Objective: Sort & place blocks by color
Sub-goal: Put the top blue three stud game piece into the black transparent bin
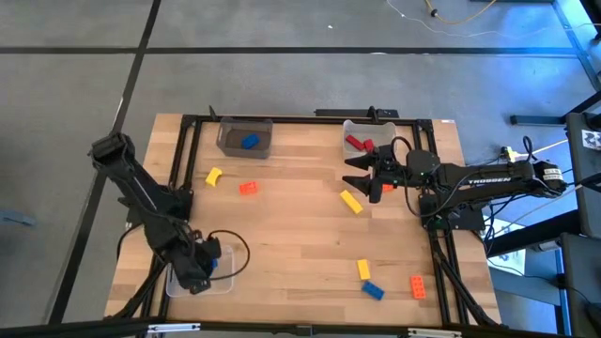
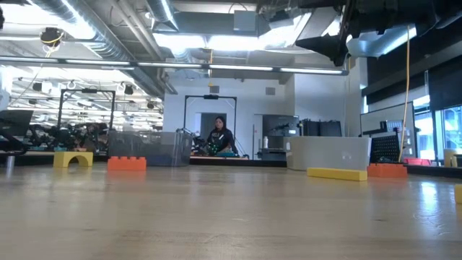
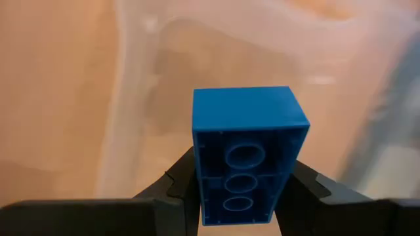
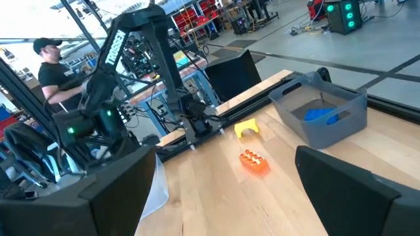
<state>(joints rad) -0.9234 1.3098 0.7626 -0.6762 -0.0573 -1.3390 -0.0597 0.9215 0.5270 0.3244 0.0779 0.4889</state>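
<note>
My left gripper (image 1: 202,268) (image 3: 243,196) hovers over a clear bin (image 1: 225,282) at the table's near left corner and is shut on a blue block (image 3: 246,141). My right gripper (image 1: 355,174) (image 4: 223,196) hangs open in the air near the far right bin (image 1: 380,125), which holds red blocks (image 1: 355,143). A yellow block (image 1: 350,201) and an orange block (image 1: 375,193) lie beside or under it. A far left bin (image 1: 230,143) holds a blue block (image 1: 249,142). A yellow arch block (image 1: 213,176) and an orange block (image 1: 248,188) lie on the wood close to it. My left gripper pinches the blue block between its two fingers (image 3: 177,187), one on each long side (image 3: 197,177). The block's hollow underside faces the wrist camera, and its far end (image 3: 249,105) sticks out past the fingertips. It hangs over the clear bin's floor (image 3: 131,111); I cannot tell whether it touches it.
Near the right front corner lie a yellow block (image 1: 363,269), a blue block (image 1: 373,290) and an orange block (image 1: 417,287). A black frame (image 1: 282,118) borders the table. The middle of the wooden top (image 1: 291,235) is bare. A person (image 2: 219,136) sits in the room beyond.
</note>
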